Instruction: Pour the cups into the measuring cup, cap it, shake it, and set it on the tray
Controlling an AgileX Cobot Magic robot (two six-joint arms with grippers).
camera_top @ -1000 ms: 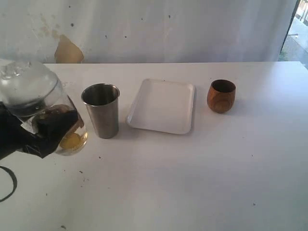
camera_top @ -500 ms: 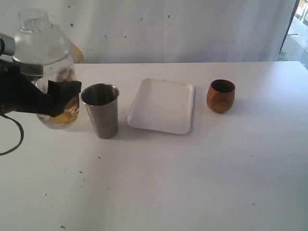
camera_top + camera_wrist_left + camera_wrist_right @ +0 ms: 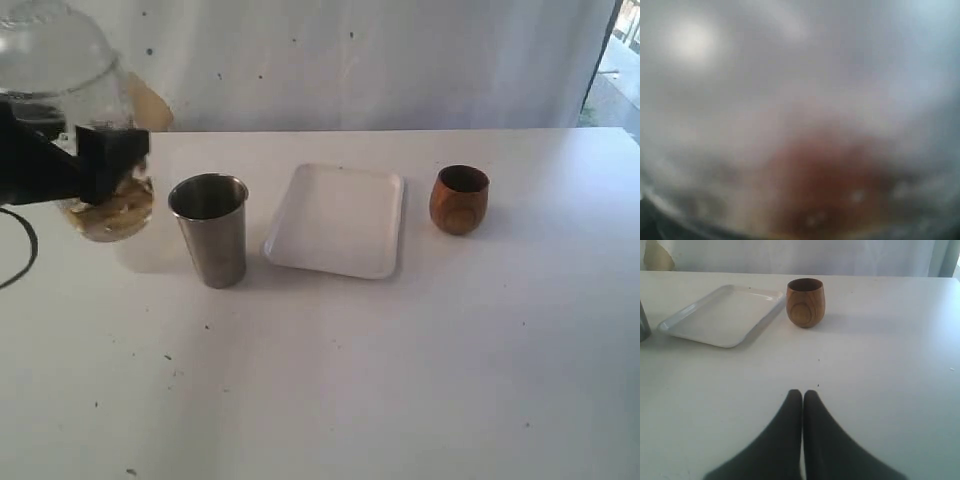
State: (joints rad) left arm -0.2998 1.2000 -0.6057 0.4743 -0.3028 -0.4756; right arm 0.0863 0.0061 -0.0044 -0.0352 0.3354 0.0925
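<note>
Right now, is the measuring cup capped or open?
Capped: the clear dome lid sits atop the measuring cup, with brownish contents at its base.

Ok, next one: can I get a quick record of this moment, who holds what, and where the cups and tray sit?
left jaws: clamped round the measuring cup, held above the table at the left of the exterior view
measuring cup: lid on, brownish-yellow contents at the bottom
right jaws: shut, holding nothing
steel tumbler: upright on the table, left of the tray
tray: nothing on it
wooden cup: upright, right of the tray, not touching it
stage: measuring cup capped, not yet on the tray
</note>
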